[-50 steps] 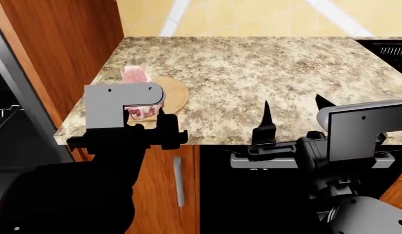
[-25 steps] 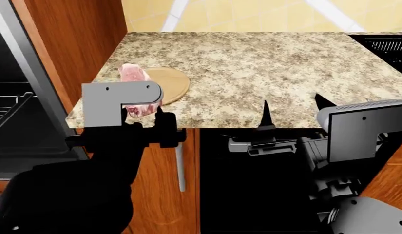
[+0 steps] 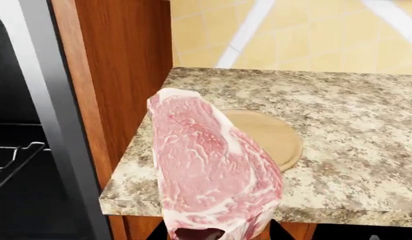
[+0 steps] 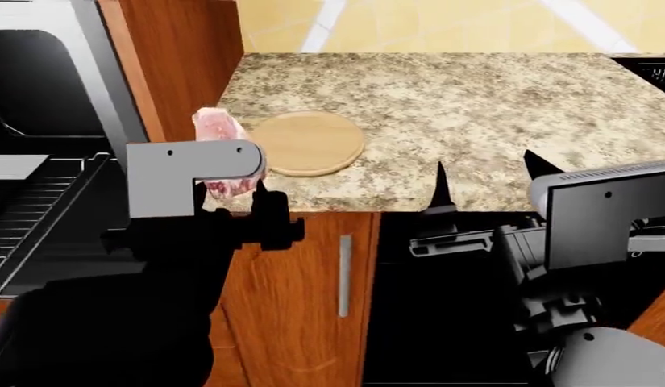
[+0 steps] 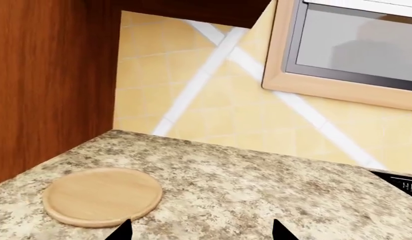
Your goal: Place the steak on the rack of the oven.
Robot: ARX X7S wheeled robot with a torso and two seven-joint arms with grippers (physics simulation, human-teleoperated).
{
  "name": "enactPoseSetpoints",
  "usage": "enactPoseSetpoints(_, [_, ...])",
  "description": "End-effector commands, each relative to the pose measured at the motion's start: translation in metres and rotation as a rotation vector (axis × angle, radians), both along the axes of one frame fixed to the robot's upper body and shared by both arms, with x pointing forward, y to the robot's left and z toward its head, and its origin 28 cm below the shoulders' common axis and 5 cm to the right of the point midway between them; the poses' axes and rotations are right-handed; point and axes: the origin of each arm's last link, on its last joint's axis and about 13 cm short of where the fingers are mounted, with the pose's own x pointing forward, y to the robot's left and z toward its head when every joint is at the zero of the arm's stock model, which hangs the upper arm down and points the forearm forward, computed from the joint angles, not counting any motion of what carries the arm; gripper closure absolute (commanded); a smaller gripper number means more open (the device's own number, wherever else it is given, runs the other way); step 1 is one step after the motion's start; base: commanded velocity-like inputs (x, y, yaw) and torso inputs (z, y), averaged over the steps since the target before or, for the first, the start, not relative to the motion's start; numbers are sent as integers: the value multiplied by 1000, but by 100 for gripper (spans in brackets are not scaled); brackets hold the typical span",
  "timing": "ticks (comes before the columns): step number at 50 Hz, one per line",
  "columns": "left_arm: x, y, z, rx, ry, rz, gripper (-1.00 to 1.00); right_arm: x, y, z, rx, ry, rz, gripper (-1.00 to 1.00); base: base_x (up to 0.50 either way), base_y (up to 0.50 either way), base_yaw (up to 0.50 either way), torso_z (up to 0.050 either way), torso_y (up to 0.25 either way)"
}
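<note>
The steak (image 4: pixel 222 153) is hanging in the air off the left end of the counter (image 4: pixel 472 113), clear of the round wooden board (image 4: pixel 307 143) that is lying bare on the stone just beside it; the meat is standing on edge, a thick pink slab with fine white marbling and a pale fat rim (image 3: pixel 212 170), its lower end going down between the fingers while most of it is rising above them; the left gripper (image 4: pixel 226 193) is pinching that lower end, its fingers pressing on the two narrow side edges, though the grey wrist housing is hiding much of the contact in the head view; the left arm is reaching forward and slightly up, with the steak sitting level with the counter's edge and near the wooden cabinet side (image 4: pixel 193 48); the oven (image 4: pixel 52 121) is standing open beyond that panel, its rack (image 4: pixel 36 210) showing as thin silver wires; the right gripper (image 4: pixel 483 181) is hovering before the counter's front edge, its dark fingers spread apart and holding nothing.
</note>
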Motion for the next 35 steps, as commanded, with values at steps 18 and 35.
enactPoseSetpoints(18, [-20, 1, 20, 65, 8, -28, 100, -9, 2, 14, -48, 10, 7, -100, 0, 500, 0, 0, 1])
enactPoseSetpoints(35, [-20, 4, 22, 55, 1, -12, 100, -9, 2, 18, -62, 5, 7, -100, 0, 500, 0, 0, 0])
